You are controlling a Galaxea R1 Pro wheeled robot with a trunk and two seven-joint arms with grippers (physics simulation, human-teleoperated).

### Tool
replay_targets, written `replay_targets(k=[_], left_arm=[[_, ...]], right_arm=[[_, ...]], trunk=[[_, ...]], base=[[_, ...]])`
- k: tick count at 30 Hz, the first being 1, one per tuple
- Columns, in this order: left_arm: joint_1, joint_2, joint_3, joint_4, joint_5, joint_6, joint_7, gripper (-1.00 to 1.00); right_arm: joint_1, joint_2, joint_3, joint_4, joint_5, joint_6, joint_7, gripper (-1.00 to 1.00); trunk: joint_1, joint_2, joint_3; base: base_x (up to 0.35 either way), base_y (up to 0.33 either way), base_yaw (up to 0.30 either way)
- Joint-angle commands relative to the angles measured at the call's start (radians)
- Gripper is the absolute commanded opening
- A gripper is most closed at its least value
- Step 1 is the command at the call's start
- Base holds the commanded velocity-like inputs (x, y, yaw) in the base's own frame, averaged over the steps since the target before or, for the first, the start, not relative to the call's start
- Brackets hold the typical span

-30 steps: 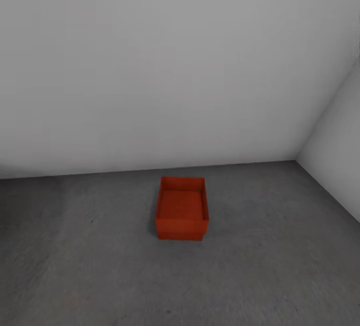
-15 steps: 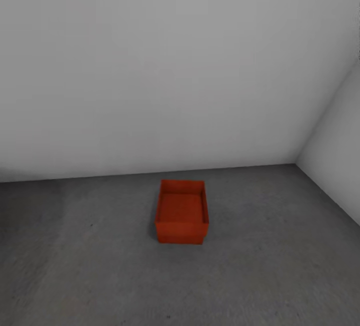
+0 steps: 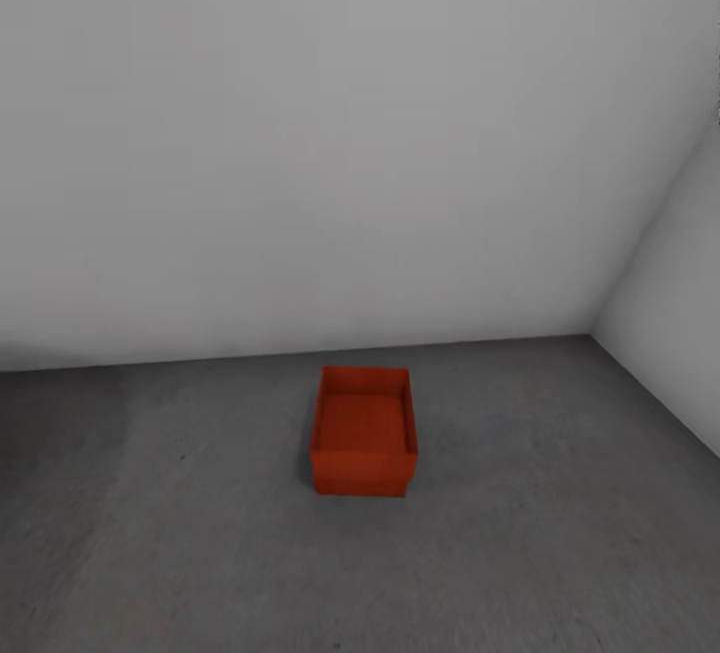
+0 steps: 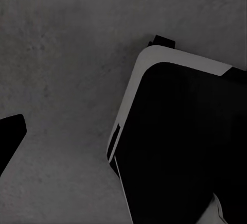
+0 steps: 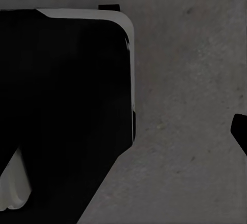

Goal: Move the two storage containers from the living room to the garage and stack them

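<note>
In the head view, a plain white-grey wall (image 3: 300,133) fills the upper part and meets a second wall (image 3: 675,333) in a corner at about 3 o'clock; below lies the floor (image 3: 150,533), dark grey mottled concrete; a single storage container (image 3: 363,430), red-orange, rectangular, thin-walled and lidless, sits on it just past centre toward 6 o'clock, apart from both walls, with nothing inside; the wrist views show concrete and the robot's dark, white-edged base (image 4: 180,141); whether either gripper's fingers are apart or together cannot be told.
</note>
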Motion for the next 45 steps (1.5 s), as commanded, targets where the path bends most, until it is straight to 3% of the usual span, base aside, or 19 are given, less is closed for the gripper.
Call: replay_targets(k=[1, 31, 45], left_arm=[[-0.001, 0.000, 0.004, 0.000, 0.002, -0.001, 0.001, 1.00], [0.000, 0.000, 0.004, 0.000, 0.002, -0.001, 0.001, 1.00], [-0.001, 0.000, 0.004, 0.000, 0.002, -0.001, 0.001, 1.00]], right_arm=[[-0.001, 0.001, 0.008, 0.003, -0.009, -0.005, 0.000, 1.00], [-0.001, 0.003, 0.009, 0.003, -0.009, 0.000, 0.001, 1.00], [0.025, 0.007, 0.010, 0.003, -0.006, -0.011, 0.001, 1.00]], trunk=[[0.001, -0.002, 0.000], [0.001, -0.002, 0.046], [0.001, -0.002, 0.067]], base=[[0.000, 0.000, 0.000], [0.000, 0.000, 0.000], [0.000, 0.000, 0.000]])
